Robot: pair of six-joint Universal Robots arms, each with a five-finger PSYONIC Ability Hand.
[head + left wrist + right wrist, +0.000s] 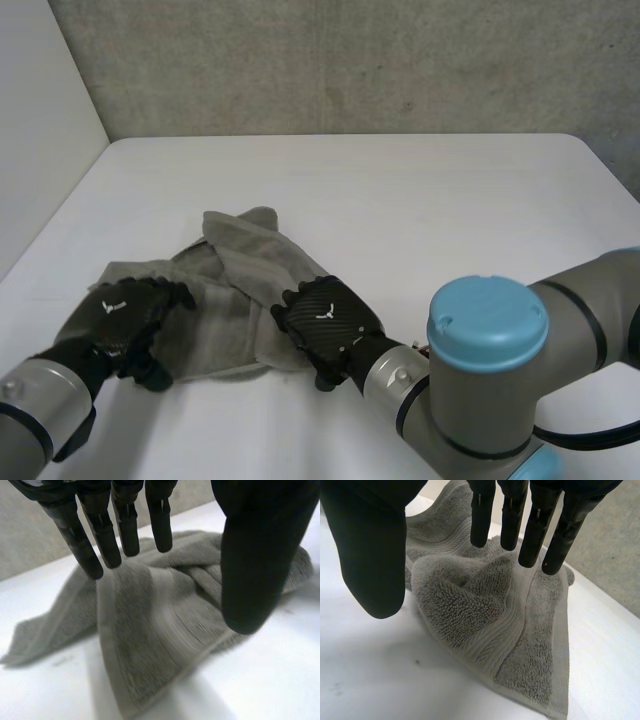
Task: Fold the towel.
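A crumpled grey towel [235,290] lies on the white table [400,190], near its front left. My left hand [125,315] hovers over the towel's left end, fingers [105,535] straight and thumb apart, open above a banded edge of the towel [150,630]. My right hand [325,325] is over the towel's right near part. Its fingers [535,530] are straight above a bunched fold of the towel [485,610], thumb spread wide, holding nothing.
A grey concrete wall [350,60] runs behind the table. A pale wall [40,120] stands at the left. Bare tabletop stretches behind and to the right of the towel. My right arm's blue-capped joint [487,315] sits low at the front right.
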